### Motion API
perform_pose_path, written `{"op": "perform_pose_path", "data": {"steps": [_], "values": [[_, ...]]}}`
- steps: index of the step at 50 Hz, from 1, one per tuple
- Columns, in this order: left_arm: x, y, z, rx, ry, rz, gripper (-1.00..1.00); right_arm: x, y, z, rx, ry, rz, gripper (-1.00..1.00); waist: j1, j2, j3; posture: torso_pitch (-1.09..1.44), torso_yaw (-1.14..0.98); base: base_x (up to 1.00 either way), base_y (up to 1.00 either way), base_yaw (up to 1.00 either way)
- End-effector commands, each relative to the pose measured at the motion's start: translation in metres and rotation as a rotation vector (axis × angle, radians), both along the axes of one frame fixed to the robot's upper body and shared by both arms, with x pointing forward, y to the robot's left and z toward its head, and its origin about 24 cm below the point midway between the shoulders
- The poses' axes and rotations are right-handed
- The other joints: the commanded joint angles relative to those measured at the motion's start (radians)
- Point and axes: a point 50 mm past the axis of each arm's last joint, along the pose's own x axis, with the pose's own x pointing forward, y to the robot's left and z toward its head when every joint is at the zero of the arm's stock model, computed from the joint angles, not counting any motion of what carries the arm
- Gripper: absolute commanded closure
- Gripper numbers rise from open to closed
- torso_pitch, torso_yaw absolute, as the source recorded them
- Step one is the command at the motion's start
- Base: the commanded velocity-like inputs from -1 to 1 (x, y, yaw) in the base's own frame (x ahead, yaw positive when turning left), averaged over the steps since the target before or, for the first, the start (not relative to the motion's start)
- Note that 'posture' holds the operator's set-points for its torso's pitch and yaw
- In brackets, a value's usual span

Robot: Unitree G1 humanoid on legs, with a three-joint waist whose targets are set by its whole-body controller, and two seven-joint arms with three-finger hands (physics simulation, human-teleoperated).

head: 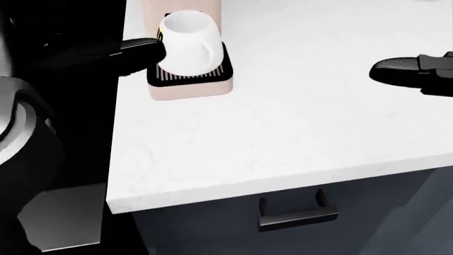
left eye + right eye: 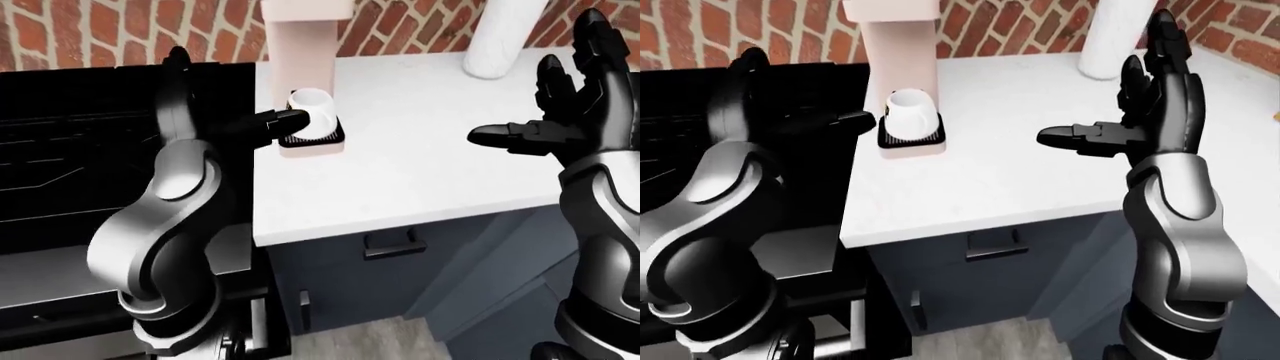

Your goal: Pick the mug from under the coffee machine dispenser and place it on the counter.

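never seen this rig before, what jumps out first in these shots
A white mug sits on the dark drip tray of a pale pink coffee machine near the white counter's left edge in the head view. The left hand reaches in from the left, a fingertip at the mug's side, not closed round it. The right hand hovers open over the counter at the right.

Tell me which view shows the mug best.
The head view: the mug is large there, seen from above, open mouth clear, on the machine's drip tray, left hand at its side. Both eye views show it small, and in the left one it is partly hidden by that hand.
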Motion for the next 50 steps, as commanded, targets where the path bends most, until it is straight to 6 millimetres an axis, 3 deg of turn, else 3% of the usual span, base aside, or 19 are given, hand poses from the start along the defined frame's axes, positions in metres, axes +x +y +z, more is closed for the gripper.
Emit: {"op": "perform_pose_path", "data": {"steps": [1,21,30,43,50], "values": [[-0.002,-0.002,0.01,-0.004,-0.06,0.019,-1.0,-0.006,0.001,0.016,-0.022,-0.085,-0.005,-1.0,0.001,-0.006,-0.024,0.0,0.0,0.0,0.0,0.0],[0.014,-0.026,-0.003,0.009,-0.005,0.08,-1.0,-0.007,-0.001,0.017,-0.024,-0.089,-0.008,-1.0,-0.003,-0.013,-0.034,0.0,0.0,0.0,0.0,0.0],[0.028,-0.037,-0.018,-0.009,0.028,0.047,-1.0,-0.007,-0.001,0.014,-0.026,-0.088,-0.008,-1.0,0.0,-0.017,-0.037,0.0,0.0,0.0,0.0,0.0],[0.028,-0.049,-0.006,0.08,-0.08,0.05,-1.0,-0.008,-0.002,0.013,-0.026,-0.088,-0.009,-1.0,0.002,-0.022,-0.034,0.0,0.0,0.0,0.0,0.0],[0.031,-0.059,-0.015,0.071,-0.064,0.035,-1.0,-0.008,-0.002,0.014,-0.025,-0.093,-0.009,-1.0,0.003,-0.027,-0.034,0.0,0.0,0.0,0.0,0.0]]}}
